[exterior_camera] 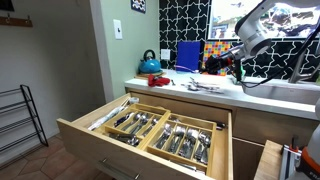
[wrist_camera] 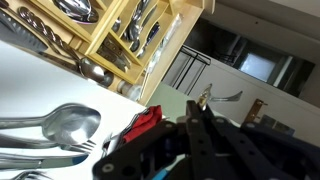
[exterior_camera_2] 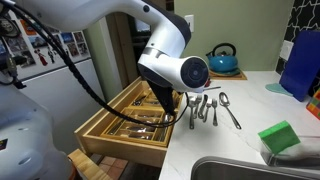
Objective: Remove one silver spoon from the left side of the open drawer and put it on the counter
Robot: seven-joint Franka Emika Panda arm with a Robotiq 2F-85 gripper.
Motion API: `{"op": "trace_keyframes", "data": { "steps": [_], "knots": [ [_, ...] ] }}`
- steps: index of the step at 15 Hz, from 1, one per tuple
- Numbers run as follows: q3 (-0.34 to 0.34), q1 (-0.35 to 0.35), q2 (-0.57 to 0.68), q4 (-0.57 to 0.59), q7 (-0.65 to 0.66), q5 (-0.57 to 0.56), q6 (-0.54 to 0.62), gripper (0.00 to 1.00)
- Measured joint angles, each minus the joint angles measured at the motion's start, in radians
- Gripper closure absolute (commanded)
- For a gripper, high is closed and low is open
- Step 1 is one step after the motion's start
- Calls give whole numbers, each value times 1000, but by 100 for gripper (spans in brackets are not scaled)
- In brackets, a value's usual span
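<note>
Spoon job still under way, arm over the counter edge.

Several silver pieces (exterior_camera_2: 205, 105) lie close together on the counter (exterior_camera: 165, 87), near the edge above the open drawer (exterior_camera: 75, 130). Among them a large silver spoon (wrist_camera: 68, 123) lies flat, but the gripper still holds a thin piece, so I judge that the putting down is not done yet. More cutlery lies in the wooden trays (exterior_camera: 155, 131) of the drawer. The gripper (wrist_camera: 203, 108) hangs above the counter edge. The spoon lies to one side of it and lower, near the fingertips but apart from them. In the wrist view a thin silver shape (wrist_camera: 226, 97) shows just at the fingertips. It is a piece in the grasp, so the fingers are closed on it.
</note>
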Motion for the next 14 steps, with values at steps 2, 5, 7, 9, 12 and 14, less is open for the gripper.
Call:
{"op": "trace_keyframes", "data": {
  "steps": [2, 5, 7, 9, 12, 14],
  "knots": [
    [0, 0, 0, 0, 1, 1, 0, 96],
    [-1, 0, 6, 11, 6, 3, 6, 97],
    [-4, 0, 25, 39, 48, 30, 46, 97],
    [-6, 0, 56, 80, 105, 67, 118, 97],
    [-4, 2, 115, 138, 189, 136, 222, 97],
    [1, 8, 156, 175, 223, 200, 308, 97]
  ]
}}
